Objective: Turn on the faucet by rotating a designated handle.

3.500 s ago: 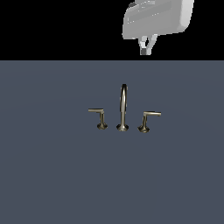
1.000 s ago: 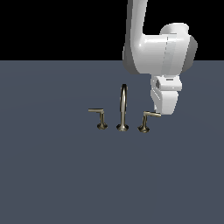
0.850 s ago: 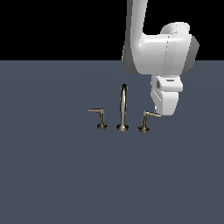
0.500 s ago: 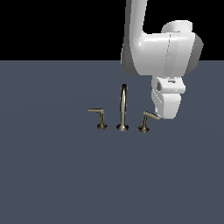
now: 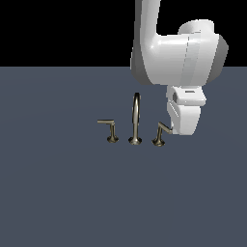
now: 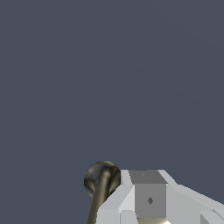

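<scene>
On the near stretch of the grey worktop (image 5: 72,202), nothing intervenes; further back stands the faucet (image 5: 136,119), its slanted handle (image 5: 160,133) on the exterior view's right of the spout; the pincer (image 5: 179,131) sits at that handle's bar end, apparently touching it; how far its jaws are open cannot be told, nor whether they hold anything; judged best practice: press sideways on the bar's outer end, sweeping around the stem, keeping height constant.

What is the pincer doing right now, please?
Pincer: at the bar of the handle; its fingers are hidden, so open or closed cannot be told.
</scene>
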Controlling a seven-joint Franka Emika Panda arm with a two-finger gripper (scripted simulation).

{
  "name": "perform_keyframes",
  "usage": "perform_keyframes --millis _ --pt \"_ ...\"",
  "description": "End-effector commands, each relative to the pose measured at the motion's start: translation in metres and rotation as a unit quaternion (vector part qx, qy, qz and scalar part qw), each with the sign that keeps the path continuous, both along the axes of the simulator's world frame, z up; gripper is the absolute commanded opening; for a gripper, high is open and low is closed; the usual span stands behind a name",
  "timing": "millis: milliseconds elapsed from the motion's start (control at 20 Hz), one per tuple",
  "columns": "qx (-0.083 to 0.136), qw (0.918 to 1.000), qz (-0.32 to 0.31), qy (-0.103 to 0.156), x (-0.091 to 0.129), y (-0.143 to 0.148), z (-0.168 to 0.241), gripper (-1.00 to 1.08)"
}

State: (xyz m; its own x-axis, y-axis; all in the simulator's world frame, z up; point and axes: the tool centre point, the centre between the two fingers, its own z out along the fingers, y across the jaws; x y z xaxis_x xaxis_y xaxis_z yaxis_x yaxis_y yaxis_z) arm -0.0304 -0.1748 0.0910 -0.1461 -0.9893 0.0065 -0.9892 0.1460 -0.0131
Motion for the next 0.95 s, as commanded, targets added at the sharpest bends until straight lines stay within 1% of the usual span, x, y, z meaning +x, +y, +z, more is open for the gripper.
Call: perform_keyframes --millis 0,300,350,400,850,900 --pt "0.003 1.0 0.005 0.003 -0.006 0.016 0.0 -1.0" --pt "0.004 1.0 0.006 0.006 -0.018 0.04 0.0 -1.0" --pt "0.004 1.0 0.006 0.006 -0.018 0.04 0.0 -1.0" --pt "0.001 1.0 -0.008 0.005 -0.019 0.02 0.0 -1.0" --pt "0.004 1.0 0.006 0.006 0.001 0.08 0.0 -1.0" --pt "0.004 1.0 0.006 0.006 0.001 0.08 0.0 -1.0"
